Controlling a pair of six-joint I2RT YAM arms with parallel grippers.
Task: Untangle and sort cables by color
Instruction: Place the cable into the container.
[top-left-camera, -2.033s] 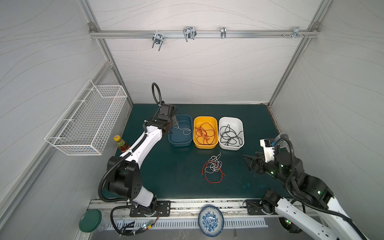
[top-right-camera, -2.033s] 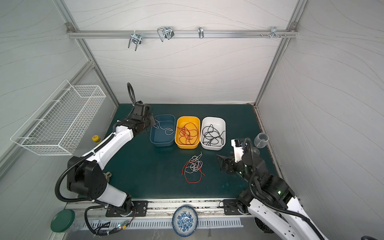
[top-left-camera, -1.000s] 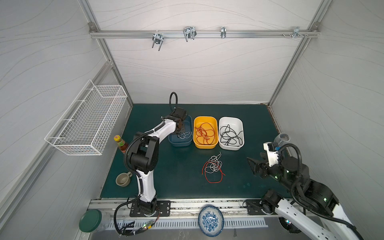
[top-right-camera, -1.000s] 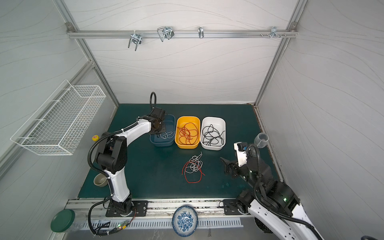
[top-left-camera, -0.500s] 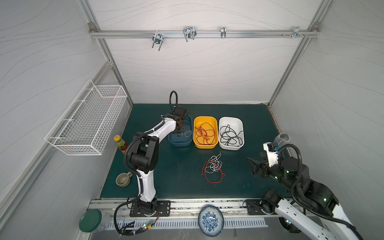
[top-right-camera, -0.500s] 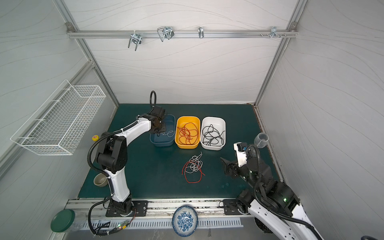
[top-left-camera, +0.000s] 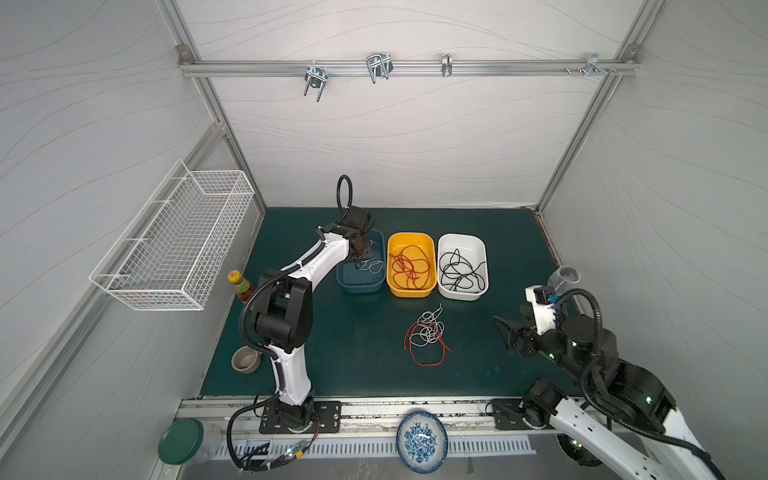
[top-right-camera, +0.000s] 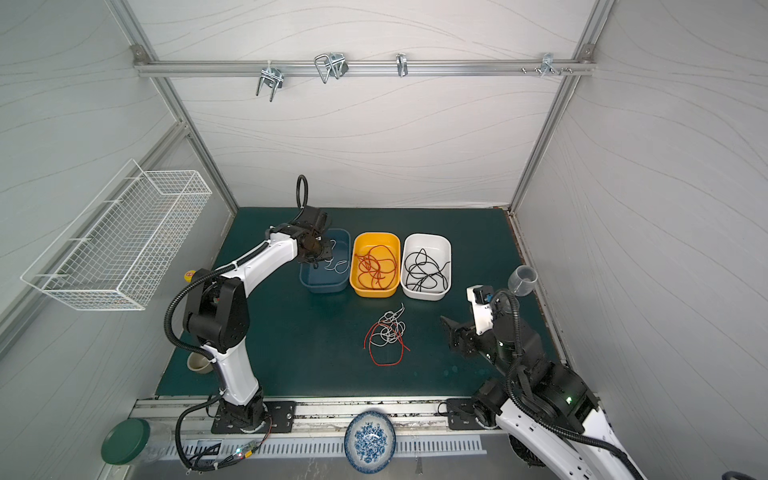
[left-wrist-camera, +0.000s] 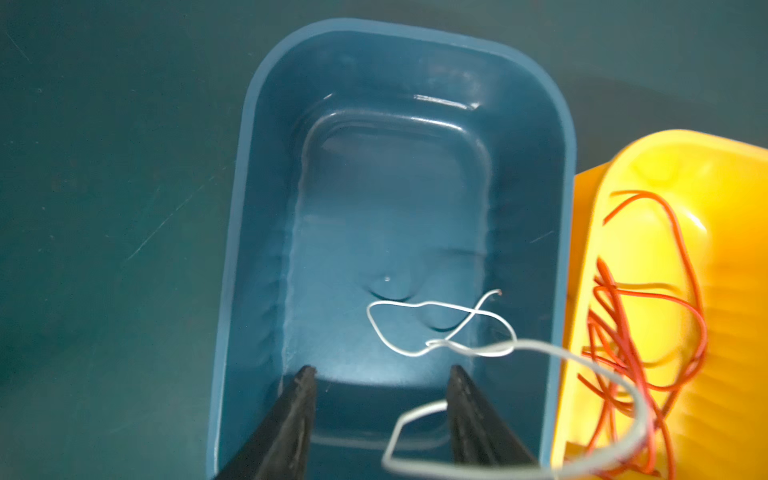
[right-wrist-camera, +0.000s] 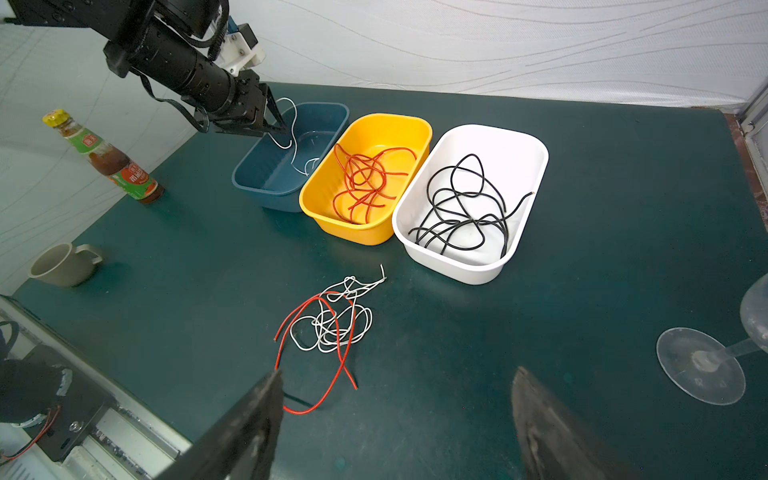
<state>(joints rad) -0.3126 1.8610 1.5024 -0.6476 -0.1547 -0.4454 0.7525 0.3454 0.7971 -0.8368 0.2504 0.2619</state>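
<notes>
Since a couple of seconds back, our left arm folded its elbow in and swung the left gripper (left-wrist-camera: 381, 370) in over the blue bin (top-left-camera: 359, 286), and the jaws went from pinched to spread apart. So we'd basically let go of the white cable (left-wrist-camera: 399, 304). Most of it lay on the bin floor, but one loop rose past a finger, and we couldn't tell whether it hung on that finger or was free. The right arm had barely shifted.

Red cables (right-wrist-camera: 365, 174) sat in the yellow bin (top-left-camera: 409, 293) and black cables (right-wrist-camera: 461, 195) in the white bin (top-left-camera: 461, 294), so those looked sorted.

What mattered for our next move was the leftover tangle (top-left-camera: 428, 332) of white and red. It lay on the bare tabletop (top-left-camera: 332, 365), between the row of bins and the front edge, about mid-width. It ran longways from the bins toward the front edge, and its red strand (top-left-camera: 430, 365) looped out on the front side.

Our right gripper (right-wrist-camera: 397, 372) hung near the right edge with jaws wide and nothing in them, facing the tangle, which lay off to its left. That put it a lot nearer than the left one, which was at the back over the bins. We figured the right arm was the obvious pick, coming in across the tangle's long axis.
</notes>
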